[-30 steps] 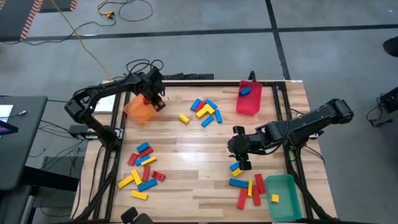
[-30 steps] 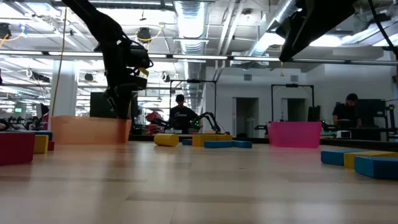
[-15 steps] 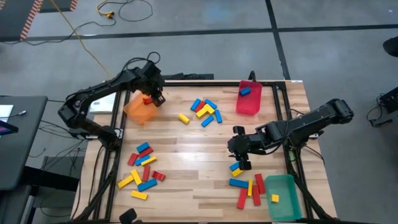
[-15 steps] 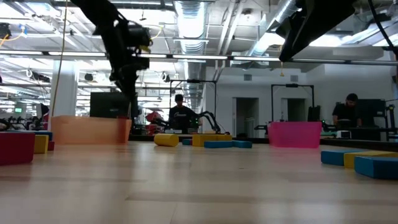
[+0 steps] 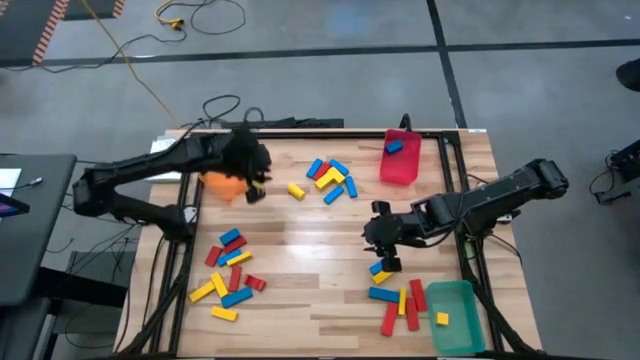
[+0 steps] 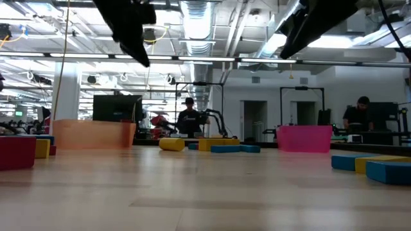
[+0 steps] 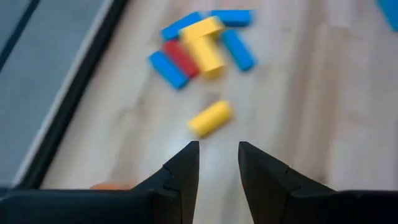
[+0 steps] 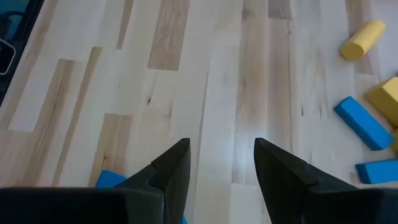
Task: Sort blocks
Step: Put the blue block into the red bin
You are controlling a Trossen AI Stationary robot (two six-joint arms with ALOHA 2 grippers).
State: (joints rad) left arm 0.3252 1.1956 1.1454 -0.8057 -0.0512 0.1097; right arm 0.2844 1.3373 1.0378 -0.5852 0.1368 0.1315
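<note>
Two empty jaws apart, left gripper (image 7: 217, 171) facing yellow block (image 7: 210, 118), right gripper (image 8: 219, 163) over bare wood

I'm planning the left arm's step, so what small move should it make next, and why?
Probably ease the left pincer forward and down onto the lone yellow block. Its fingers stand apart with nothing between them, and that block lies apart from the others, just ahead.

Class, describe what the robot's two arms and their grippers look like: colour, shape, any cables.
Both arms are dark, jointed and slender. The left gripper and right gripper each end in two black, wedge-shaped fingers tapering to blunt tips. No markings are visible on them.
</note>
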